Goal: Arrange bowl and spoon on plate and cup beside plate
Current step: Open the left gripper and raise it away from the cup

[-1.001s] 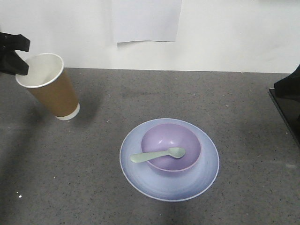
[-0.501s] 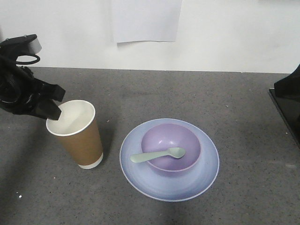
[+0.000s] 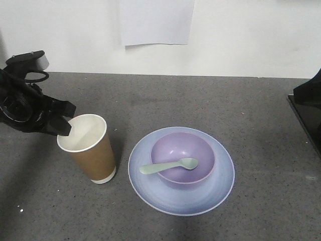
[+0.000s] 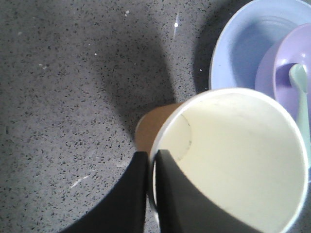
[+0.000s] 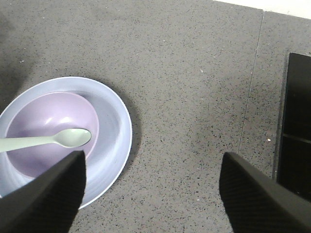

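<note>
Three pieces were already set: bowl (image 3: 183, 157) on the plate (image 3: 220, 187), spoon (image 3: 169, 166) across it. My left claw (image 3: 64, 124) pinched the cup (image 3: 91, 150) rim, cup just beside the plate, tilted. I judged lowering and releasing came next. Right claw (image 5: 150, 187) hung spread, empty.

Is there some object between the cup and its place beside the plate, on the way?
Nothing visible stands in the way. The left gripper pinches the rim of the cup, one finger inside and one outside, and the cup is held tilted over bare table beside the plate, which carries the bowl and the spoon.
</note>
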You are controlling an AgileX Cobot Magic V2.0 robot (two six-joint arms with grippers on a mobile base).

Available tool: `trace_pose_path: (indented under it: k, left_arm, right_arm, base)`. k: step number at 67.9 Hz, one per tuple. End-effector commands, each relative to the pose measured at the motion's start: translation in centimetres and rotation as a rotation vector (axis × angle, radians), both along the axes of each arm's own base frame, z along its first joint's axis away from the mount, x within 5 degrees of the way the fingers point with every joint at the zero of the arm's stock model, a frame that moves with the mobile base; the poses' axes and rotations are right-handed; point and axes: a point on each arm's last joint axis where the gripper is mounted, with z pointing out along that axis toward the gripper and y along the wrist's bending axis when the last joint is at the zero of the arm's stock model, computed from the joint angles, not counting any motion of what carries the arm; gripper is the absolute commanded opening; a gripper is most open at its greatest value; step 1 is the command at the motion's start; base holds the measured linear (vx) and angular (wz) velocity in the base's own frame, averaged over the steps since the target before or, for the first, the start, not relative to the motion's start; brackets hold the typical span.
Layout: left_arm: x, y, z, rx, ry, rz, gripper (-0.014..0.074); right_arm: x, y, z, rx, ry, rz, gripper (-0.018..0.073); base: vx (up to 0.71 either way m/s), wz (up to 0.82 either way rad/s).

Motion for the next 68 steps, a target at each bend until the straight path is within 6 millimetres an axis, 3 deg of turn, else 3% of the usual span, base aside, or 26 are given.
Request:
trace_pose_path:
  k: [1,38,48,68]
  left_arm:
    - [-0.5,-0.4,2.0,-0.051,-0.074,0.005,0.0089]
    - [-0.4,-0.2,2.7,-0.051,-0.139,0.026,0.0570]
    - [-1.5,0.5,5.0,-0.024,-0.289,0.058,0.0596]
    - [-6.6,2.5,11.0,0.029,-0.600,0.180,0.0586]
  right_arm:
    - [-0.1,-0.2,1.4,0.010,-0.098,-0.008,0.0542]
    - [-0.2,-0.2,1.3,0.010,-0.094,-0.007,0.0542]
    - [-0.2,-0.2,1.3,0.010,-0.095,-0.007,0.0542]
    - [-0.1,-0.2,1.5,0.016,-0.109,-0.023,0.0542]
  base:
    - [0.00,0.00]
    - [0.00,0.00]
    - [0.00,0.00]
    - [0.00,0.00]
